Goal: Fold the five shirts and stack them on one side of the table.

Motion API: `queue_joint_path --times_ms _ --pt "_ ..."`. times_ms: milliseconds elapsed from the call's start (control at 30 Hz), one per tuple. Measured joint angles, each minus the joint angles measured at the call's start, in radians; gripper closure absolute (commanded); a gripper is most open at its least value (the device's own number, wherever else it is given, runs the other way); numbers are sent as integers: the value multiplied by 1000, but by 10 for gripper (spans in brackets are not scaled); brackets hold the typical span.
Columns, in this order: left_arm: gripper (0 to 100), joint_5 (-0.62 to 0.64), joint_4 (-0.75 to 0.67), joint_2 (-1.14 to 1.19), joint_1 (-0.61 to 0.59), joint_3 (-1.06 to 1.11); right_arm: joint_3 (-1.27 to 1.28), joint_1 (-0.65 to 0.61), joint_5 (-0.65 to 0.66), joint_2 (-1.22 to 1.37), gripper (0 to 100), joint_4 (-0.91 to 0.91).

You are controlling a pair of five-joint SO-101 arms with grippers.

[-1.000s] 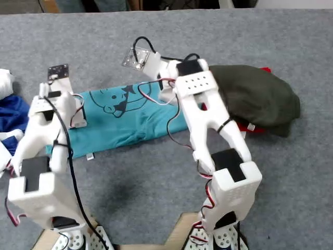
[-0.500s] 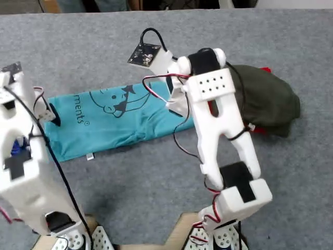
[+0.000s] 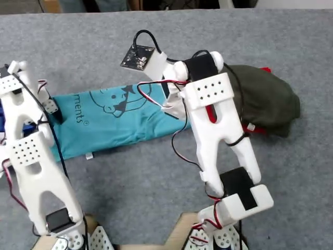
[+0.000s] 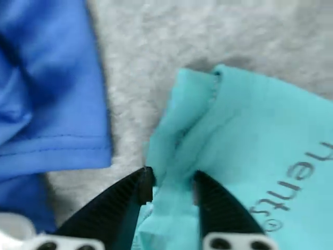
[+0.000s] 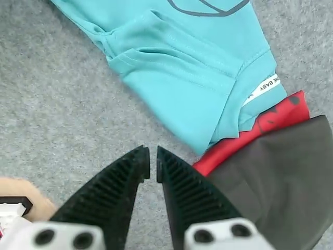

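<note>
The left claw (image 4: 171,188) has its two black fingers still apart, closing around a raised fold at the end of the one teal shirt (image 3: 119,120), with teal cloth bunched between them. Just off that claw's side, across a narrow strip of grey table (image 3: 156,182), lies one blue shirt (image 4: 52,94), loose and rumpled, not touching the teal one. The teal shirt stretches away from the left claw as a long folded band, flat on the table, print side up.

At the band's other end hangs the right claw (image 5: 153,161). Its two ribbed fingers are drawn almost together with only a slit between them and nothing in it. It hovers over bare table just short of the teal shirt's collar edge. Beyond that edge, one red shirt (image 5: 244,133) peeks out, touching the teal cloth. One dark olive shirt (image 3: 265,99) lies heaped on top of the red one.

That makes four shirts I can count: teal, blue, red and olive.
</note>
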Motion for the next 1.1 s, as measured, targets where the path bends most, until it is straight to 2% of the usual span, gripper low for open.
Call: queue_joint_path --times_ms 333,500,667,767,900,1100 --pt "971 9 2 11 17 -32 0 0 0 0 983 0" --pt "971 8 -6 -89 15 -18 0 0 0 0 983 0" --pt "971 9 -6 -247 121 -3 -132 17 0 0 983 2" --pt "971 15 -6 -321 187 29 -238 64 0 0 983 -9" --pt "971 15 -6 -419 249 75 -348 161 -66 0 983 -86" --pt "971 26 -3 -519 405 110 -376 382 -160 -3 981 -190"
